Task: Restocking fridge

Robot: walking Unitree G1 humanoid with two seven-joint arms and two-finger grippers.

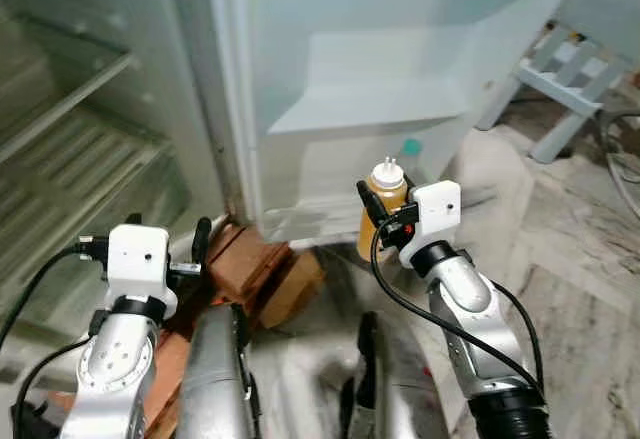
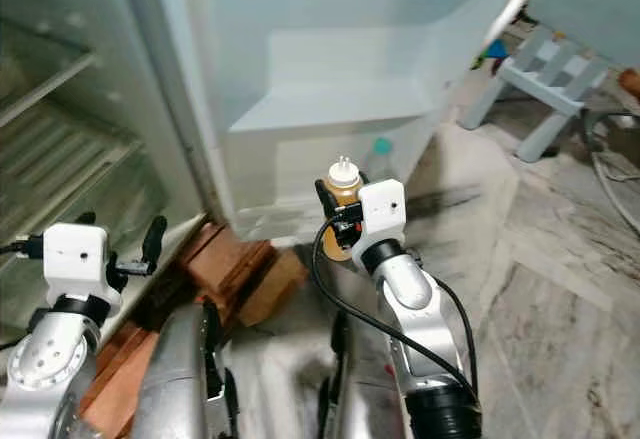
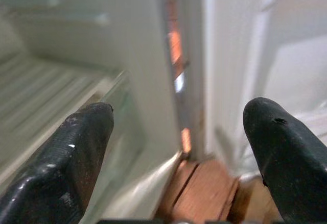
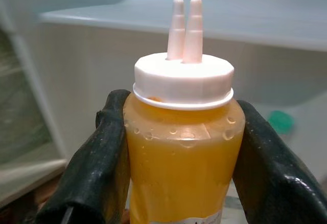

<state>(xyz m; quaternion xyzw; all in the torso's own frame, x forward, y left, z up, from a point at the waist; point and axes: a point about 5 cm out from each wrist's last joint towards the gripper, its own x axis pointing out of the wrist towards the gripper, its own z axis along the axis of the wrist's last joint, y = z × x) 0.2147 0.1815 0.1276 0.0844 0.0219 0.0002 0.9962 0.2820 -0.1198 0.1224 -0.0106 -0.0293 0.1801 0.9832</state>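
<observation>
My right gripper [image 1: 385, 217] is shut on an orange sauce squeeze bottle [image 1: 384, 207] with a white twin-nozzle cap [image 4: 183, 78]. It holds the bottle upright in front of the open fridge door's lower shelf [image 1: 360, 109]. Both black fingers [image 4: 94, 157] press the bottle's sides. My left gripper [image 1: 200, 259] is open and holds nothing, low by the fridge body's bottom corner. Its two fingertips [image 3: 82, 142] stand wide apart, facing the hinge gap between the fridge body and the open door.
Reddish-brown wooden blocks [image 1: 255, 264] lie on the floor under the fridge's hinge corner. A teal cap [image 1: 410, 146] shows in the door's bottom bin. A pale blue stool [image 1: 570, 79] stands at the right on the marble floor, with cables [image 1: 615, 159] beside it.
</observation>
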